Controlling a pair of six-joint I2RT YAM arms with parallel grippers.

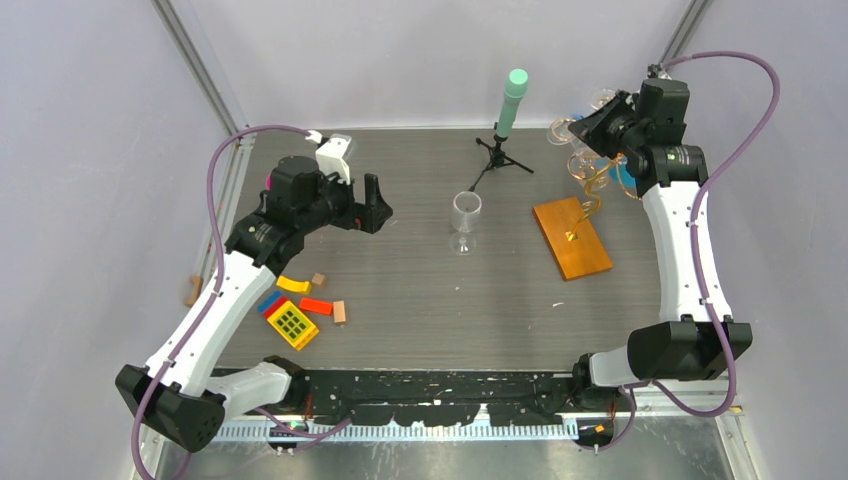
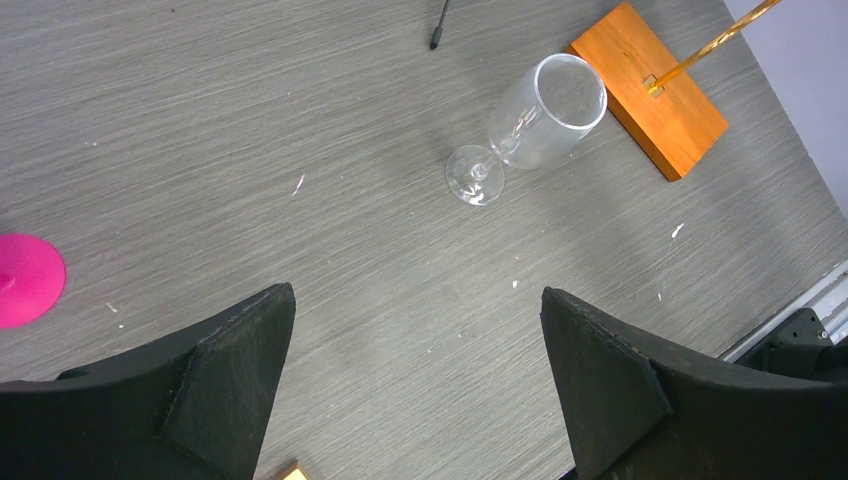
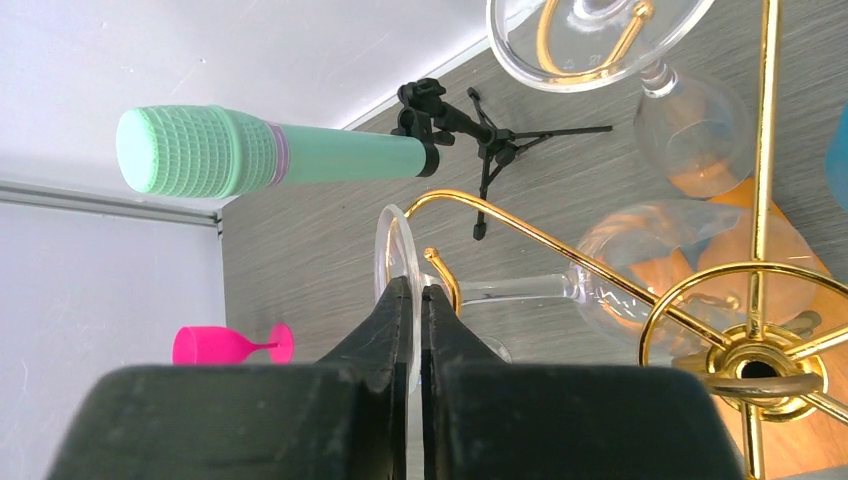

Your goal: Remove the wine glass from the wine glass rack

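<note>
The wine glass rack (image 1: pixel 588 172) is a gold wire stand on an orange-brown wooden base (image 1: pixel 571 237) at the right of the table. Several clear glasses hang upside down from its arms (image 3: pixel 520 232). My right gripper (image 3: pixel 412 292) is up at the rack, shut on the thin foot disc (image 3: pixel 392 245) of one hanging wine glass (image 3: pixel 640 272); the glass stem still lies along a gold arm. My left gripper (image 2: pixel 418 330) is open and empty above the table. Another clear wine glass (image 1: pixel 465 218) stands upright mid-table, also in the left wrist view (image 2: pixel 540 120).
A black tripod with a mint-green cylinder (image 1: pixel 512 100) stands at the back centre. A pink glass (image 3: pixel 225 345) stands at the left behind the left arm. Coloured toy blocks (image 1: pixel 295 320) lie near the front left. Several other glasses (image 3: pixel 695 130) hang on the rack.
</note>
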